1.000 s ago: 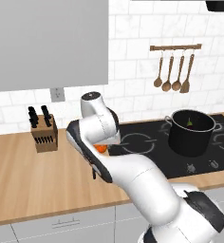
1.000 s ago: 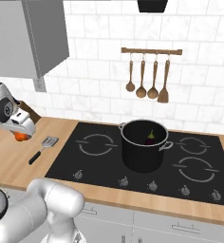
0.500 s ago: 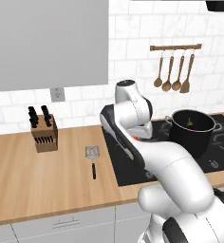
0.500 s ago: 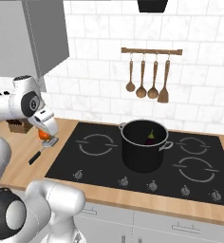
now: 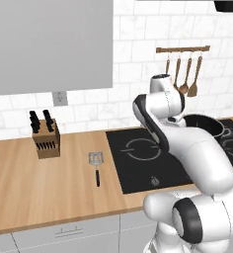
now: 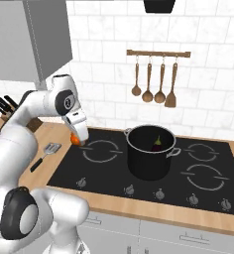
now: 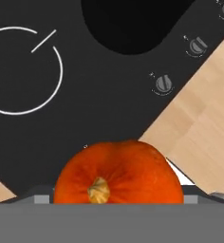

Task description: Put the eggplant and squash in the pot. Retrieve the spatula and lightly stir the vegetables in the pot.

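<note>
My gripper [image 6: 78, 138] is shut on the orange-red squash [image 6: 76, 141], holding it in the air above the left front burner, left of the pot. In the hand view the squash [image 7: 118, 173] sits between the fingers and hides their tips. The black pot [image 6: 149, 161] stands on the cooktop, and the dark purple eggplant [image 6: 157, 145] lies inside it. In the left base view my arm partly hides the pot [image 5: 211, 125]. The spatula [image 5: 96, 165] lies flat on the wooden counter left of the cooktop, handle toward the front edge; the right base view shows the spatula [image 6: 44, 155] too.
The black cooktop [image 6: 201, 168] has a row of knobs [image 6: 160, 194] along its front. A knife block [image 5: 44, 141] stands at the back left of the counter. Wooden spoons and a wooden spatula [image 6: 154, 84] hang on a wall rail. A grey wall cabinet [image 5: 49, 44] hangs above the counter.
The arm has swung right, carrying the squash from over the counter near the spatula to over the left burner. The pot, eggplant and spatula have stayed put.
</note>
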### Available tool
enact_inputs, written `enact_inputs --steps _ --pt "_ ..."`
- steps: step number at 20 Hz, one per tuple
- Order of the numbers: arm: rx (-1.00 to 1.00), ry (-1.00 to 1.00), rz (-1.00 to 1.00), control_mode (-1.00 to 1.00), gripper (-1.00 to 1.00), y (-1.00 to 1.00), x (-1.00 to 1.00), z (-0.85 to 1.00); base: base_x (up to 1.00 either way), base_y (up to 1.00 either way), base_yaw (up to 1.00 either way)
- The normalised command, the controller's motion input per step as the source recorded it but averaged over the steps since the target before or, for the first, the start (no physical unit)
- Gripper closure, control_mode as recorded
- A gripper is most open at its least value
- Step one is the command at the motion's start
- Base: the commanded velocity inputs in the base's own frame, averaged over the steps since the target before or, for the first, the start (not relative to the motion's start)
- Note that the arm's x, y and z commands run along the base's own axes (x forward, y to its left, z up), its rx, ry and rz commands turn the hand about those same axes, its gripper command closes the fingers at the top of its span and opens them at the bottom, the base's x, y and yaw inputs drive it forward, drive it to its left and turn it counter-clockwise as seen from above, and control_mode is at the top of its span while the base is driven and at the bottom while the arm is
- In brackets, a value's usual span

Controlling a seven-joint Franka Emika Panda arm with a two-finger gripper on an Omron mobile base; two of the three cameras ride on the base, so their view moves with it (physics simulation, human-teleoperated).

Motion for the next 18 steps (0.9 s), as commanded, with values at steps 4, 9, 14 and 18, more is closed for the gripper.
enact_inputs --steps 4,9,14,18 --pt "-0.03 0.03 -0.26 -1.0 1.0 -1.0 0.24 0.23 0.0 0.0 0.0" --pt "-0.05 0.0 -0.2 -1.0 1.0 -1.0 0.27 0.22 0.0 0.0 0.0" --pt "-0.03 0.0 -0.15 -1.0 1.0 -0.94 0.44 0.18 0.0 0.0 0.0" --pt "-0.02 0.01 -0.09 -1.0 1.0 -0.69 0.46 -0.06 0.0 0.0 0.0"
